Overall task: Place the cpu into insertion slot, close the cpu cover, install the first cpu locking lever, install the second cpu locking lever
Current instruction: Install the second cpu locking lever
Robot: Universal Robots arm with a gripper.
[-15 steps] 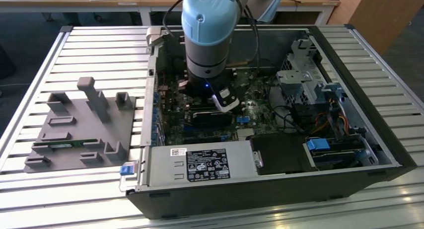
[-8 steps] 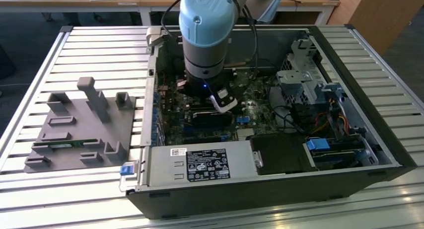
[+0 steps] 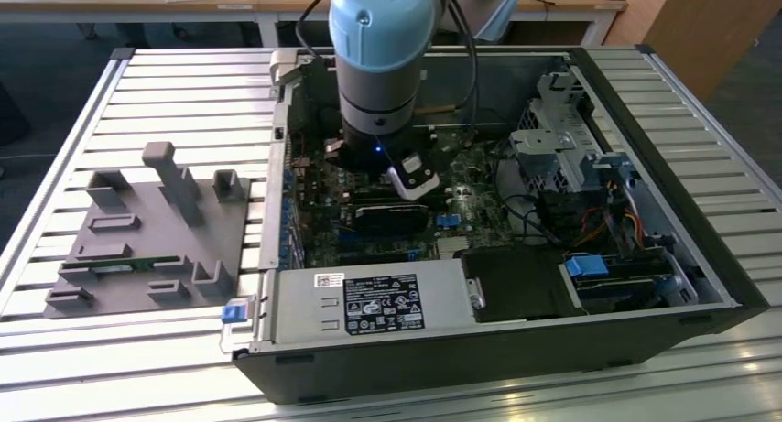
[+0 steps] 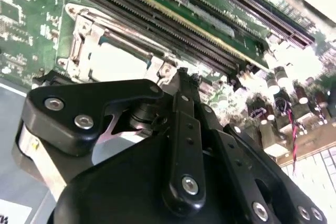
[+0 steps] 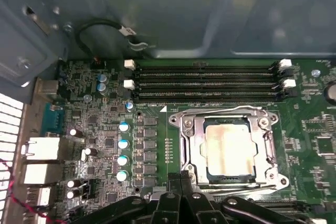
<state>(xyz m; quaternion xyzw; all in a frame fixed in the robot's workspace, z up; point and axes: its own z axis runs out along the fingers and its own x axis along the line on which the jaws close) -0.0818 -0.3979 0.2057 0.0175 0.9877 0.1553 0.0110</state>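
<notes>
Claw (image 5: 181,203) tips are shut together beside the socket (image 5: 229,148), chip (image 5: 227,146) seated under its frame (image 5: 191,129); grip empty.

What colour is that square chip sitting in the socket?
Pale beige-silver; the chip shows best in the first wrist view.

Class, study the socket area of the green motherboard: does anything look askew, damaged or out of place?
Nothing stands out. The pale square cpu sits flat and square in the insertion slot, and the silver metal cpu cover lies level around it.
</notes>
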